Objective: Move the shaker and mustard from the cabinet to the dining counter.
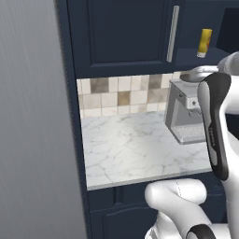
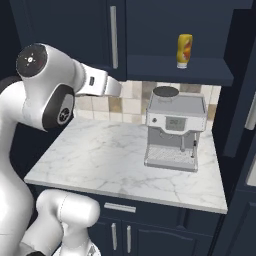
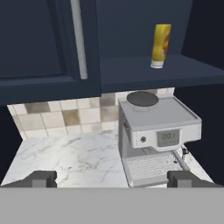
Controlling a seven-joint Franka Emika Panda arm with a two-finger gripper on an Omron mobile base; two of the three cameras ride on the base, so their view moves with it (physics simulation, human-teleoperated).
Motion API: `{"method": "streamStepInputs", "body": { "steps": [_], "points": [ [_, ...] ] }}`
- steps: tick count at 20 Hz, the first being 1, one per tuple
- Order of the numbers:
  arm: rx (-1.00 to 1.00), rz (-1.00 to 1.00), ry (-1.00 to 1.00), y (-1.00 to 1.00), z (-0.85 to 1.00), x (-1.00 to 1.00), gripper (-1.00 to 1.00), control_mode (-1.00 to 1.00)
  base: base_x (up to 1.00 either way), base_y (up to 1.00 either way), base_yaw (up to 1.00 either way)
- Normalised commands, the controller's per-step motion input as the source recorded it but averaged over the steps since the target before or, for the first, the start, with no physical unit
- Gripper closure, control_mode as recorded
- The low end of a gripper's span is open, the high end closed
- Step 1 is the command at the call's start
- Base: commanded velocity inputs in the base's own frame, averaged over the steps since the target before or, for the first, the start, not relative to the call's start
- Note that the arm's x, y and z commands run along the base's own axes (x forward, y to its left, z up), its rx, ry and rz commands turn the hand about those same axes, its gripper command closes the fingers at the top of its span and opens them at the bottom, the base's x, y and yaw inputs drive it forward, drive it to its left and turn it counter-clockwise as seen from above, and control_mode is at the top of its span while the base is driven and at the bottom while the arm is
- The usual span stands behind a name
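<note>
The mustard (image 3: pixel 160 46) is seen upright around the open cabinet (image 2: pixel 180 70) shelf's middle — jaws are spread wide, released, well below it.

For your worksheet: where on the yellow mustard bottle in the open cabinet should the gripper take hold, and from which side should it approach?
Grip the mustard around its mid-body, coming in level from the open front of the cabinet. It stands cap-down and free on both flanks, and the open gripper already faces it.

the mustard (image 3: pixel 160 45) is seen standing on the open cabinet (image 3: pixel 144 72) shelf. a coffee machine (image 3: pixel 158 135) is placed below it.
</note>
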Motion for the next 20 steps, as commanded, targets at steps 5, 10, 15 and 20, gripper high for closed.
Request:
{"method": "streamStepInputs", "body": {
  "steps": [5, 10, 15, 20],
  "points": [
    [0.0, 0.0, 0.0, 0.26, 0.08, 0.0, -1.0, -1.0, 0.0, 0.0, 0.0],
    [0.0, 0.0, 0.0, 0.25, 0.08, 0.07, -1.0, -1.0, 0.0, 0.0, 0.0],
    [0.0, 0.03, 0.0, 0.14, 0.18, 0.23, -1.0, -1.0, 0.0, 0.0, 0.0],
    [0.0, 0.06, -0.02, 0.15, 0.2, 0.35, -1.0, -1.0, 0.0, 0.0, 0.0]
  ]
}}
